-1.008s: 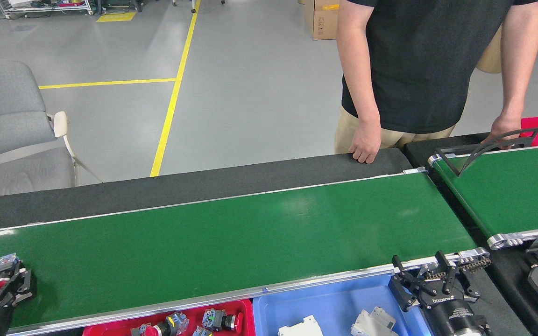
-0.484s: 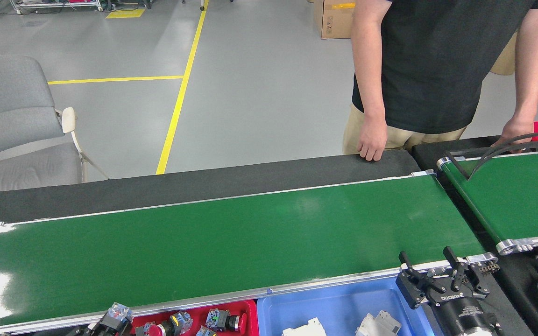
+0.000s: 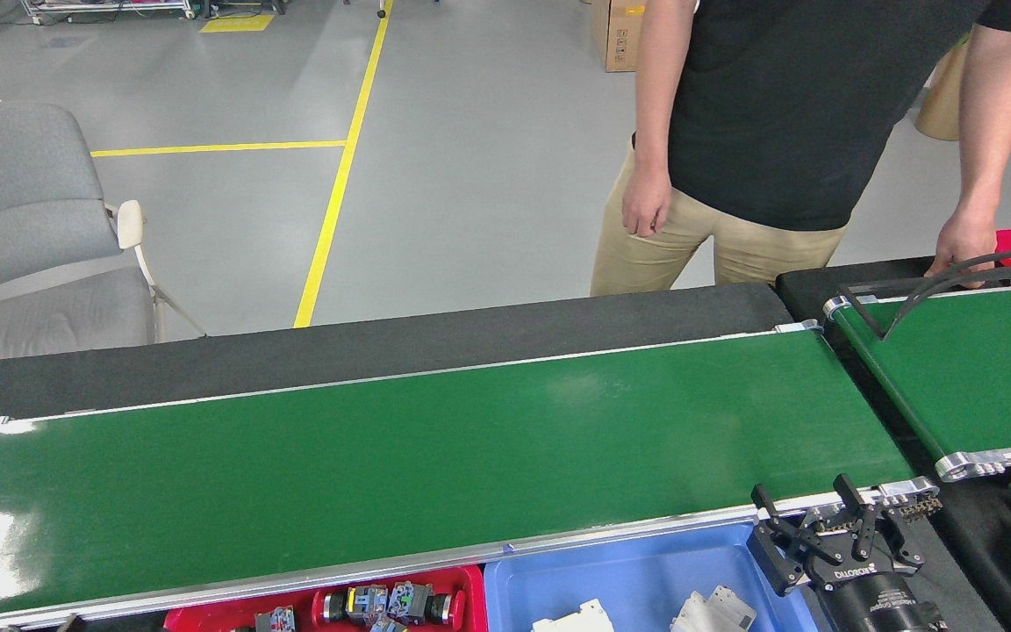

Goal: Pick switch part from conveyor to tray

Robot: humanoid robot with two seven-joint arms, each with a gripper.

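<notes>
Along the near left edge, the red tray holds several switch parts lying close together; no switch part lies on the conveyor, whose glossy green belt is bare from end to end; the left tool is out of view, so its state cannot be told. Judged from this layout, one pick-and-place cycle is complete and the step in hand is waiting for the next part; the next move calls for a part to arrive on the belt, then a descent over it with the jaws spread, a grip across its body, and a carry over the near silver rail to the red tray. Beside the red tray, the blue tray holds white parts at its bottom edge; the right tool hovers at the blue tray's right corner, just beside the conveyor's end roller, its black fingers spread apart and holding nothing. To the right, a smaller green belt with a black curved bar runs at an angle; a person stands behind the desk, one hand on that bar, the other hanging free. Across the room, a grey chair stands at left; yellow lines mark the grey floor; a cardboard box sits far back.
</notes>
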